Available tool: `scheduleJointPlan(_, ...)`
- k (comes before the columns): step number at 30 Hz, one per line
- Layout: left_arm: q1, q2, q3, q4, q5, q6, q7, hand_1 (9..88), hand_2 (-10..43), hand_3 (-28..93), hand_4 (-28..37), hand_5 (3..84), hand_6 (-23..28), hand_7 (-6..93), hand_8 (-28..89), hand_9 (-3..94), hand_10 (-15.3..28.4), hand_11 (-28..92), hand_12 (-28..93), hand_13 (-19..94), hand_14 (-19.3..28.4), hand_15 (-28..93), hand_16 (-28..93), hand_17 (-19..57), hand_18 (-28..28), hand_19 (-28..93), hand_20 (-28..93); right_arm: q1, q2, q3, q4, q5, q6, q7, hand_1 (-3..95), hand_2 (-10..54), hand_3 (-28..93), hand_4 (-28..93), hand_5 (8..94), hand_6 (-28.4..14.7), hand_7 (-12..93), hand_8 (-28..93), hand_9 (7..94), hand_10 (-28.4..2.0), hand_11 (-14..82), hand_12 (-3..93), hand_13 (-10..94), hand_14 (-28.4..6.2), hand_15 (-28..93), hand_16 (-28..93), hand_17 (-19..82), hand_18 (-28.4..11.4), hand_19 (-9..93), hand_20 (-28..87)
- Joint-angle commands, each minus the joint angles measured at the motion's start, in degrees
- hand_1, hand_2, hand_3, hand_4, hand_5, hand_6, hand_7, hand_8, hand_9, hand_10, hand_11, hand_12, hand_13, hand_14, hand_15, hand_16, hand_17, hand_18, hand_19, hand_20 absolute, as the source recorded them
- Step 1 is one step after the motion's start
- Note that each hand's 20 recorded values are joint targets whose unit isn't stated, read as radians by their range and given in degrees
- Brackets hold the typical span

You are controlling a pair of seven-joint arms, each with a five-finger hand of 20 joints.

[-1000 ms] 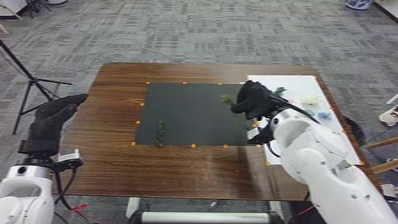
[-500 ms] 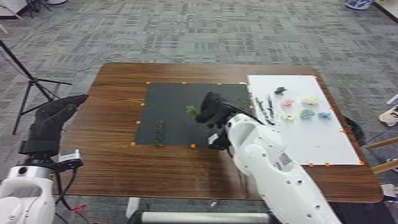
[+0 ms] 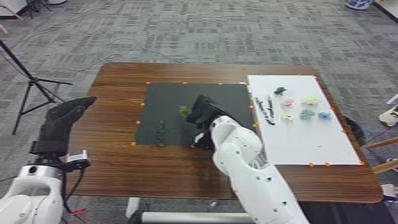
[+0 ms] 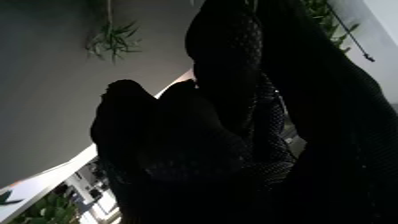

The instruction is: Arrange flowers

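Note:
My right hand (image 3: 206, 111) is over the black mat (image 3: 200, 91), curled round a green sprig (image 3: 185, 111) whose leaves stick out beside the fingertips. A second green sprig (image 3: 161, 134) lies lengthwise on the mat's left part. In the right wrist view my right hand (image 4: 191, 145) is curled, with green leaves (image 4: 322, 17) behind it and a leafy sprig (image 4: 113, 41) farther off; the stem inside the grip is hidden. My left hand (image 3: 62, 122) stays by the table's left edge, fingers straight, holding nothing.
On the right, a white board (image 3: 311, 142) carries several small flower heads, including a pink one (image 3: 288, 102) and a blue one (image 3: 324, 115), plus dark stems (image 3: 270, 110). Orange marks edge the mat and board. A black tripod (image 3: 34, 80) stands left of the table (image 3: 115, 170).
My right hand has carried its sprig leftward from the white board's edge to the middle of the mat, uncovering the flowers. The left hand has shifted slightly to the right.

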Motion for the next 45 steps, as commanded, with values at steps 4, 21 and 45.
scheduleJointPlan(4,-0.97,-0.43,0.55,0.27,-0.11,-1.09,0.21,23.3,-9.5,67,-27.4,47.0,2.1,18.9,-8,38.7,11.2,16,13,28,12.3,7,3,-0.1,9.5,0,15,0.08,-2.03,-0.74,0.77,-1.42,2.30,-0.21,57.7,-9.5,59,-12,80.3,-4.1,34,24,93.7,-10.3,42.0,19.9,94,-0.3,69,22,75,-11.3,93,58)
scheduleJointPlan(21,-1.44,-0.56,0.67,0.32,0.14,-1.94,-0.06,23.5,-9.5,67,-26.8,46.8,2.1,18.9,-8,38.5,11.0,16,13,28,12.4,7,3,-0.2,9.5,0,15,-0.78,-2.28,-0.20,2.11,-1.26,3.46,-0.04,54.9,-9.5,59,-10,80.7,-3.5,33,22,93.7,-10.5,38.7,18.4,94,-0.8,68,22,75,-10.9,93,57)
scheduleJointPlan(45,-0.79,-0.88,0.23,-0.01,0.03,-1.84,0.35,23.7,-9.5,67,-26.6,46.8,2.0,18.9,-8,38.5,11.1,15,13,28,12.4,7,3,-0.3,9.5,0,14,-1.98,0.60,-1.52,0.87,-1.70,0.24,-1.92,52.4,-9.5,57,-10,77.1,-3.2,33,21,93.7,-10.5,32.5,20.6,94,-0.8,65,24,73,-11.5,93,56)
